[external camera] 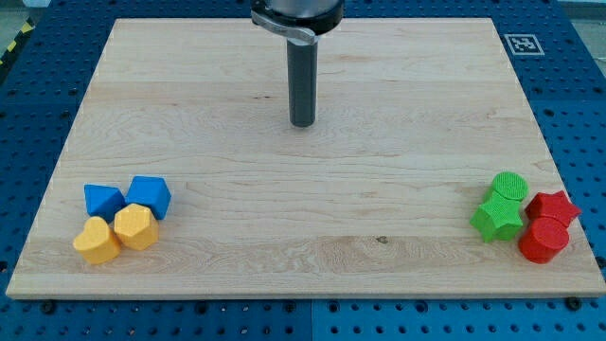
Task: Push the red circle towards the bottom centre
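Pale wood bench [312, 227], visible grain, a few darker knots, sits on a blue perforated base [19, 142]. A small black-and-white marker tag [522, 43] is at the bench's top right corner.

Our rod [302, 80] is a smooth dark cylinder hanging from a black mount at the view's top centre; my tip [302, 124] is in the upper middle of the bench, well apart from every block. No hand on this rig, so nothing opens, closes or holds anything; we just have the bare rod end.

Blocks look like matte plastic, chunky, with faint layered ridges. Right cluster near the bottom right edge: green star [497, 219], green circle [509, 186] just above it, red star [555, 206], and the red circle [543, 240], a short ridged cylinder, lowest of the group, touching the red star and just beside the green star.

Left cluster near the bottom left: blue faceted block [150, 196], blue wedge-like block [102, 200], yellow hexagon-like block [136, 226], yellow rounded block [96, 241], all packed together, touching.
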Available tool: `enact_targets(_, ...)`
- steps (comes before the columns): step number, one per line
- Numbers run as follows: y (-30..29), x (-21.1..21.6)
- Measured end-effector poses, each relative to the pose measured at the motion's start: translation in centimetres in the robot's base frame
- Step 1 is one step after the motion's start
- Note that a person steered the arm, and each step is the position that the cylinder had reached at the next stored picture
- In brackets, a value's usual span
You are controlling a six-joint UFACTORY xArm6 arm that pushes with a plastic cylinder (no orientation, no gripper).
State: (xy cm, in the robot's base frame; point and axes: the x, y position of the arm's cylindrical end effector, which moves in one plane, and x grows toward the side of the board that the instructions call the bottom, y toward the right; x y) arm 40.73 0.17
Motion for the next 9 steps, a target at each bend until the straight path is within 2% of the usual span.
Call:
enact_targets(2,18.2,0.0)
enact_targets(3,25.3,1.6)
enact_targets(4,28.8,6.9)
enact_targets(5,31.6,12.1)
enact_targets(6,33.3,15.2)
enact_targets(7,32.4,15.2)
enact_targets(9,26.8,16.7)
